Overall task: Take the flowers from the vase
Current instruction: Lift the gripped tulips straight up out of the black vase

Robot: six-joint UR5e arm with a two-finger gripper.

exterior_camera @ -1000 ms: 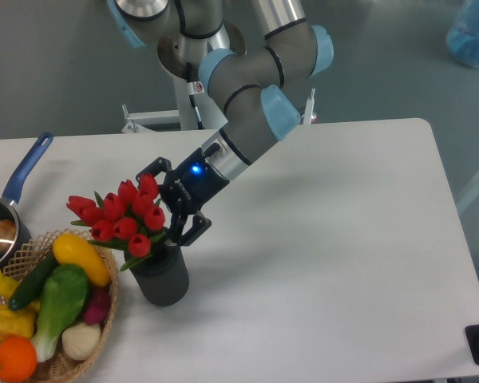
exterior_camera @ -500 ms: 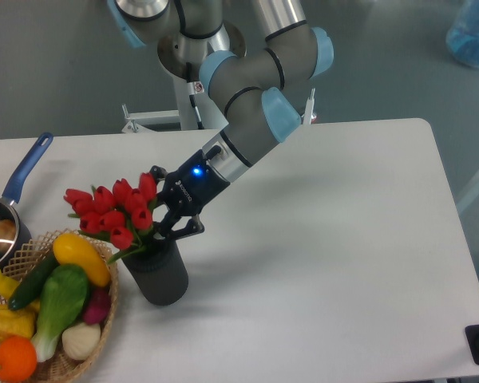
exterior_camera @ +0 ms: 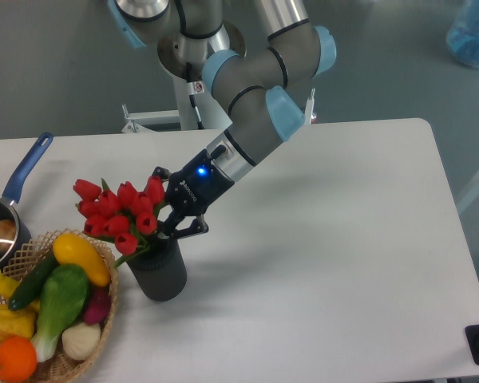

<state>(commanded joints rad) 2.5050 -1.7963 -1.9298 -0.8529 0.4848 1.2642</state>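
A white surface (exterior_camera: 327,239) is seen against a grey floor. The black two-finger gripper (exterior_camera: 169,225) is seen closed on the bunch of red tulips with green stems (exterior_camera: 120,211), just above the mouth of the short dark ribbed cylindrical vase (exterior_camera: 158,271) — the stems are seen reaching into it. Just left of the vase, a wicker basket of colourful vegetables (exterior_camera: 52,307) is placed, and beyond it a blue-handled metal saucepan (exterior_camera: 6,215) — partly cut off.
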